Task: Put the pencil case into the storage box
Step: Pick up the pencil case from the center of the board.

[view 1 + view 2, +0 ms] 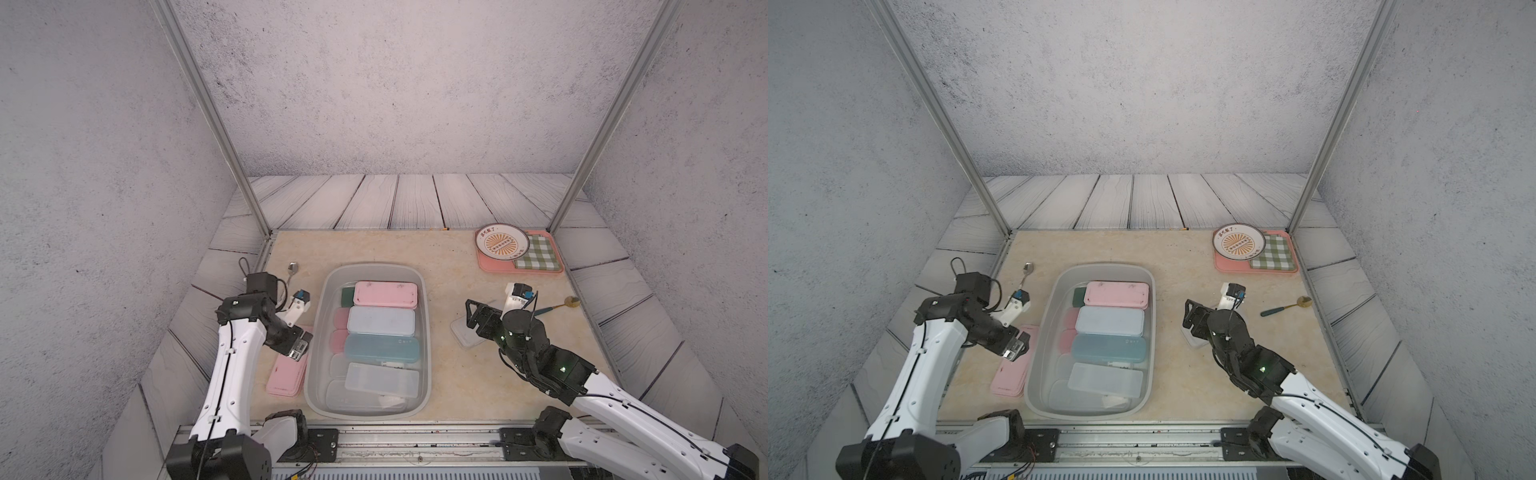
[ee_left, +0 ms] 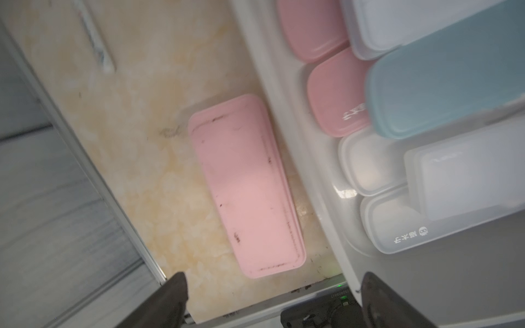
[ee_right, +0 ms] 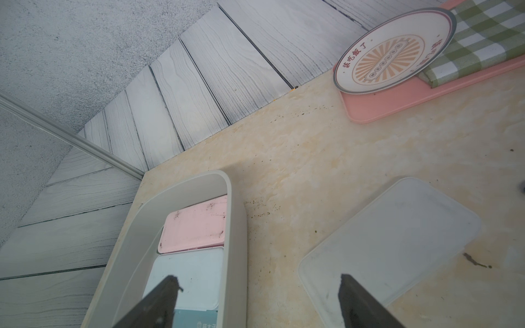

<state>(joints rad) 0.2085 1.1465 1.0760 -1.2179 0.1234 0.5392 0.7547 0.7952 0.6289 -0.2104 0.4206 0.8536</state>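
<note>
Beige marbled bench (image 1: 457,386): the flat pink plastic pencil case (image 2: 247,187) lies just beside the light-grey plastic storage box (image 3: 237,227), at its nine o'clock. The wide, empty left pincer (image 2: 274,278) could snag that rim. The right pincer (image 3: 258,277) is wide too.

Both top views look down from high above the robot's base toward the back wall, taking in the whole tabletop, the storage box (image 1: 374,266) at centre. The left wrist camera peers close past the left gripper (image 2: 274,284) at a pink pencil case (image 2: 247,184) beside the box. The right wrist camera, low behind the right gripper (image 3: 258,279), faces the back wall; it shares the box rim and salmon tray (image 3: 397,105) with both top views.
</note>
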